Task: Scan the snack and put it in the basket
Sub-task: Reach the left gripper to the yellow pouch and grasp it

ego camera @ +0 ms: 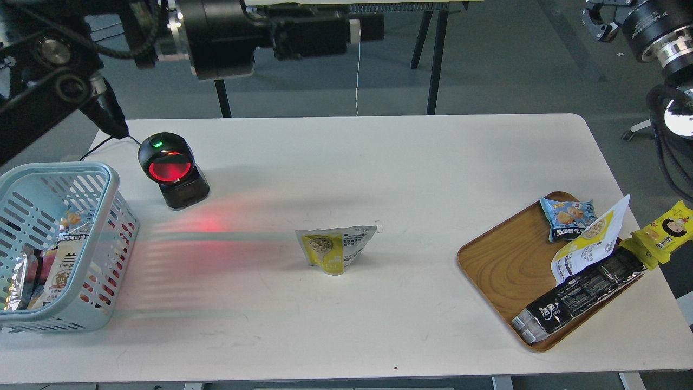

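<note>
Left gripper (pixel 365 27) dark and end-on high over the table's far edge, finger state cannot be told; right gripper (pixel 595 21) at the top right corner, raised, state likewise unreadable; neither holds anything.

Item: snack (pixel 335 250), small yellow-and-white pouch, round picture of tan balls facing the viewer, black small print on its right panel, crinkled white top; stands alone mid-table (pixel 379 173), well apart from both arms. Placement appears to suit pickup: clear room all round, in line with the scanner (pixel 173 170), whose red window faces it and casts a red glow across the tabletop. Basket (pixel 59 173), light blue, slotted, at far left beside the scanner, already holds packets. Wooden tray (pixel 492 265) at right carries other pouches.
</note>
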Robot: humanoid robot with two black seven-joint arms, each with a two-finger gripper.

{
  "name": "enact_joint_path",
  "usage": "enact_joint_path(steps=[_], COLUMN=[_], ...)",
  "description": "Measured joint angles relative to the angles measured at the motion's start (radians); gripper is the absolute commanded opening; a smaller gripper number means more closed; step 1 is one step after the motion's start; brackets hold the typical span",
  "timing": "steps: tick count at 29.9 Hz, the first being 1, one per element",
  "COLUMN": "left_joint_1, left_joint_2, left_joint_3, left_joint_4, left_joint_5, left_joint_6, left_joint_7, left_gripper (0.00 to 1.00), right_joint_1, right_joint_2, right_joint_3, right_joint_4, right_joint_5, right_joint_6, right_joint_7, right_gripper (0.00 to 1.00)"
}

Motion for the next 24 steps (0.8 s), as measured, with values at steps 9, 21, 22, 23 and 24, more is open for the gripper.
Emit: enact_joint_path(steps=[9, 21, 22, 23, 24], left_joint_1=[0.039, 0.066, 0.072, 0.076, 0.082], left_joint_2=[-0.101, -0.162, -0.162, -0.162, -0.162], left_joint_3=[0.186, 0.362, 0.365, 0.366, 0.367], left_joint_4=[-0.064, -0.042, -0.034, -0.026, -0.017], left_joint_5=[0.435, 0.688, 0.688, 0.688, 0.688], left_joint_6=[0.000, 0.000, 0.000, 0.000, 0.000], left_joint_7=[-0.001, 0.000, 0.000, -0.001, 0.000], left_gripper=[0.92, 0.84, 0.83, 0.83, 0.83], right_joint_1=[-0.097, -0.087, -0.086, -0.085, -0.085], right_joint_2=[0.147, 0.152, 0.152, 0.152, 0.152], right_joint_3=[0.105, 0.129, 0.129, 0.129, 0.129], right_joint_4=[-0.119, -0.108, -0.107, -0.105, -0.104], right_joint_5=[-0.005, -0.003, -0.003, -0.003, -0.004], right_joint_6=[0.023, 0.023, 0.023, 0.023, 0.023], right_joint_7=[-0.061, -0.065, -0.065, -0.065, -0.065], right_gripper=[0.99, 0.99, 0.99, 0.99, 0.99])
